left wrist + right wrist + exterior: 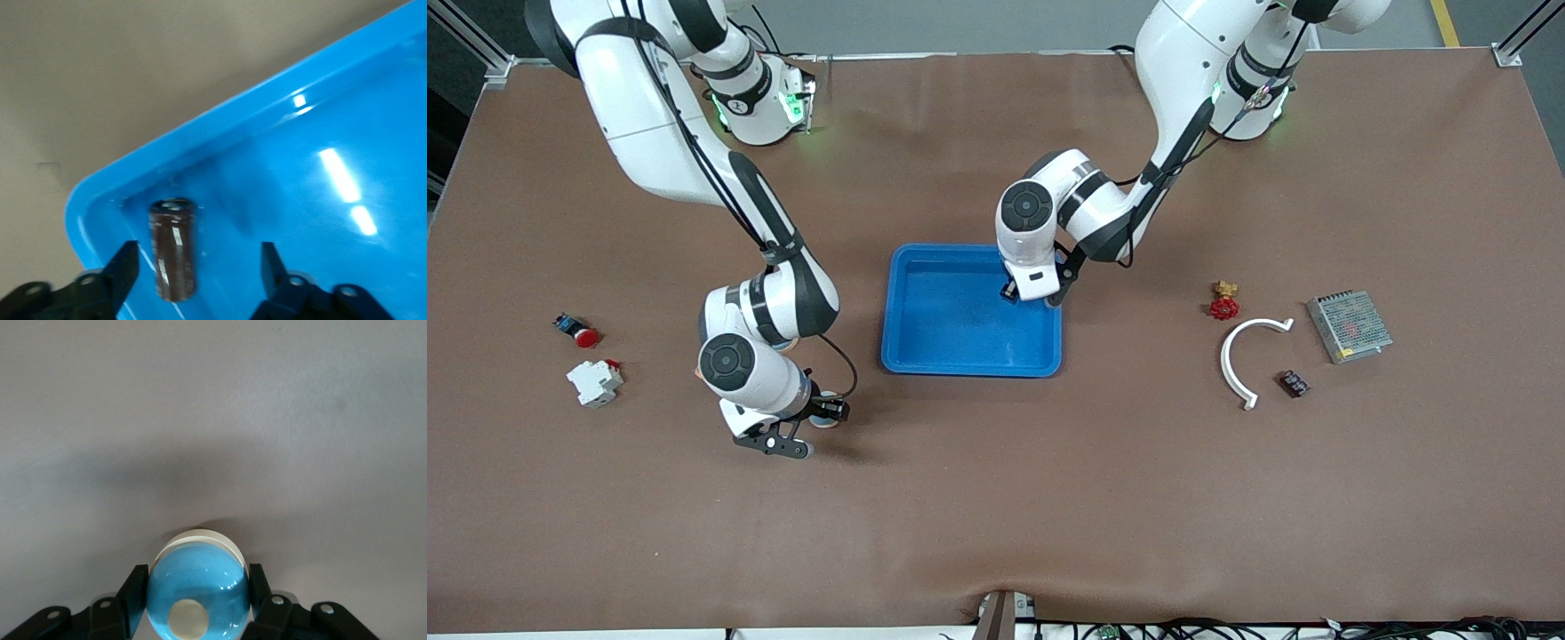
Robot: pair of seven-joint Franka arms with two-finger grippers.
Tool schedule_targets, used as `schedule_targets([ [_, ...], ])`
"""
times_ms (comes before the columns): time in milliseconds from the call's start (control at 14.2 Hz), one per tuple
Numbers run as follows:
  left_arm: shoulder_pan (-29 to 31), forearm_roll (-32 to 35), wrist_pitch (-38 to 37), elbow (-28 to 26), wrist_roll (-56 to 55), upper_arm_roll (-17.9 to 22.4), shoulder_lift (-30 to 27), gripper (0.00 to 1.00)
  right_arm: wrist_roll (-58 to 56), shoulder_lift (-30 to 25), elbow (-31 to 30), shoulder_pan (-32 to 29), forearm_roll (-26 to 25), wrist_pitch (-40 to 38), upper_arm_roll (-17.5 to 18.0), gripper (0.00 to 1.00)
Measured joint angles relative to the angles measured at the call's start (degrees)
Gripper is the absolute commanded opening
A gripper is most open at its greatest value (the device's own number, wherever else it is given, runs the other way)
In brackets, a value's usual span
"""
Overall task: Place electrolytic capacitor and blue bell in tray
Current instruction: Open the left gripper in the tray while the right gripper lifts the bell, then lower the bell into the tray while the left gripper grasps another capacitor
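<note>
Left arm bends down from its base over the tray (960,351). Left end effector (1021,292) sits low inside the tray, at the corner toward the left arm's end and the bases. Fingers (120,267) spread wide; capacitor (172,249) lies between them on the tray floor, touching neither.

Right arm folds down over the worktop (1049,498), nearer the front camera than the tray, toward the right arm's end. Right end effector (818,416) is clamped on the bell (198,592), fingers (133,590) pressed against both sides, just above the worktop.
</note>
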Motion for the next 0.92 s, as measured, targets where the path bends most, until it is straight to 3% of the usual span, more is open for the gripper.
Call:
schedule_targets([
  [211, 2.7, 4.2, -4.5, 3.0, 2.0, 0.9, -2.1, 1.0, 6.7, -5.8, -0.7, 4.3, 0.0, -5.7, 0.2, 0.0],
  [423, 9.9, 6.2, -9.5, 4.7, 11.0, 1.2, -4.4, 1.0, 11.9, -11.4, -6.6, 7.9, 0.0, -5.1, 0.2, 0.0],
  [705, 21.0, 7.0, -11.0, 4.2, 25.3, 1.5, -4.9, 0.99, 20.2, -16.7, -18.3, 13.2, 0.0, 2.5, 0.3, 0.0],
  [916, 28.1, 10.7, -11.0, 2.8, 32.8, 1.5, -4.9, 0.94, 27.4, -17.3, -24.6, 18.8, 0.0, 10.7, 0.4, 0.0],
])
